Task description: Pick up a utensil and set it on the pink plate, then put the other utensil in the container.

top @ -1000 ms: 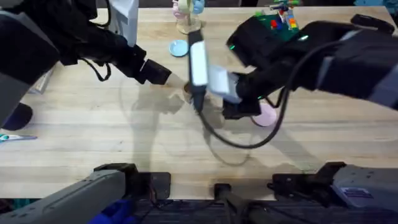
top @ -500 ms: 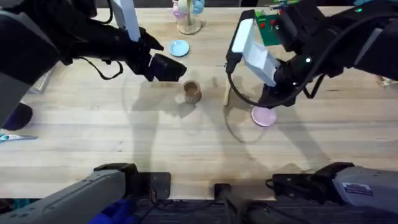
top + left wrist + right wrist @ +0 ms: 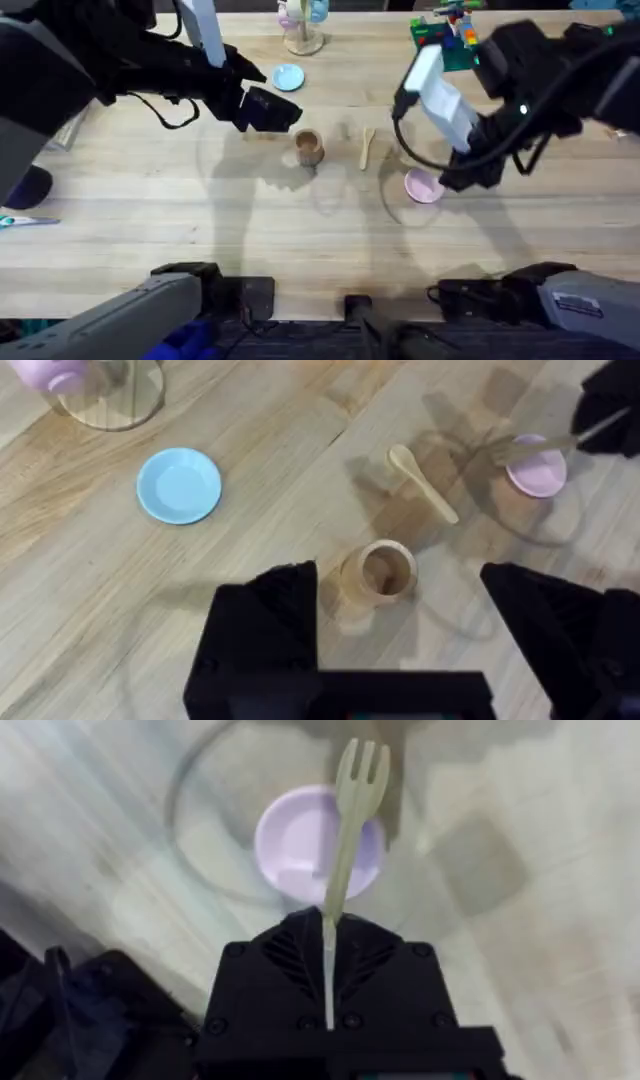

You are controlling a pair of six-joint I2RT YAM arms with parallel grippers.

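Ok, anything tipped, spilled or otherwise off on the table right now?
Nothing stands out. The cup stands upright, the spoon lies flat beside it, and the right end effector holds the fork by its handle above the pink plate, not yet set down.

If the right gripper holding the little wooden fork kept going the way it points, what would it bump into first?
Probably the small round pink plate: the right gripper points at it, the pale wooden fork over it. Height above it is unclear.
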